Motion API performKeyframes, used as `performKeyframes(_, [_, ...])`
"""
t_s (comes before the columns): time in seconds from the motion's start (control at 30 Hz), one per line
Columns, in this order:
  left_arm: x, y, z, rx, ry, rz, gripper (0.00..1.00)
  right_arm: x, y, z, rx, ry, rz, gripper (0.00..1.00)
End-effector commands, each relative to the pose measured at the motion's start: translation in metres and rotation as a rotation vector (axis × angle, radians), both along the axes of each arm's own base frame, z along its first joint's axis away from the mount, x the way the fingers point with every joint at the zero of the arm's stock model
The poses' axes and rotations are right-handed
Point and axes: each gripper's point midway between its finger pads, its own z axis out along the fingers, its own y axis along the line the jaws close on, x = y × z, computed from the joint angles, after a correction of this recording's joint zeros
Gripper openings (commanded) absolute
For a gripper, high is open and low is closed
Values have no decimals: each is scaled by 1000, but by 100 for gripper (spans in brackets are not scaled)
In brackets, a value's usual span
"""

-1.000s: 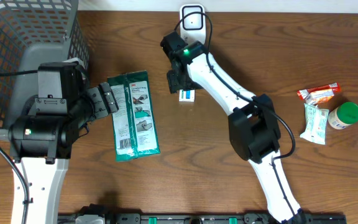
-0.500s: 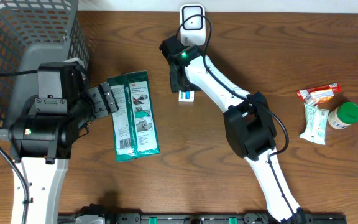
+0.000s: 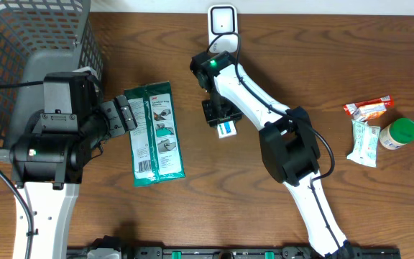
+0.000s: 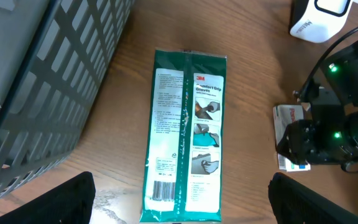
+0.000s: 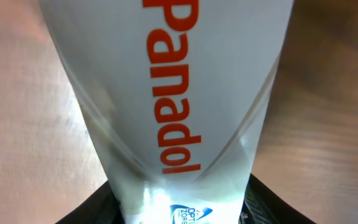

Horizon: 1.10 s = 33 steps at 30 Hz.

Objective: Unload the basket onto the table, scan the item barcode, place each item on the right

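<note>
A white Panadol box (image 5: pixel 166 93) with orange lettering fills the right wrist view, and my right gripper (image 5: pixel 179 208) is shut on its near end. From overhead the right gripper (image 3: pixel 218 114) holds the box (image 3: pixel 227 129) over the table, a little in front of the white scanner (image 3: pixel 222 20). My left gripper (image 3: pixel 123 115) hangs open over a green 3M glove packet (image 3: pixel 154 133). In the left wrist view that packet (image 4: pixel 185 137) lies flat with its barcode near the bottom edge, and the open left gripper (image 4: pixel 179 211) straddles it without touching it.
A grey wire basket (image 3: pixel 20 43) stands at the far left, close to the left arm. At the right edge lie two snack packets (image 3: pixel 365 142) and a green-lidded bottle (image 3: pixel 399 133). A cable runs along the right arm.
The right gripper has closed on the Panadol box and carried it a short way toward the table's front, away from the scanner. The left arm has not moved.
</note>
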Motion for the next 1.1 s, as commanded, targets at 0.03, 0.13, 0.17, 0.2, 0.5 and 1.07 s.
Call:
performKeyframes(0.03, [1,2,3,19,-8,-9,90,-19,15,23,109,69,120,48])
performKeyframes(0.13, [1,2,3,19,-8,-9,90,-22,10,28,108,82,120,55])
performKeyframes(0.17, [1,2,3,19,-8,-9,90,-23,7,30,106,92,128,57])
performKeyframes(0.2, [1,2,3,19,-8,-9,90,-24,4,33,103,98,128,60])
performKeyframes(0.5, [1,2,3,19,-8,-9,90,-11,-11,68,161,35,170,68])
performKeyframes(1.07, [1,2,3,19,-8,-9,90,36,-8,136,328,-243,148,57])
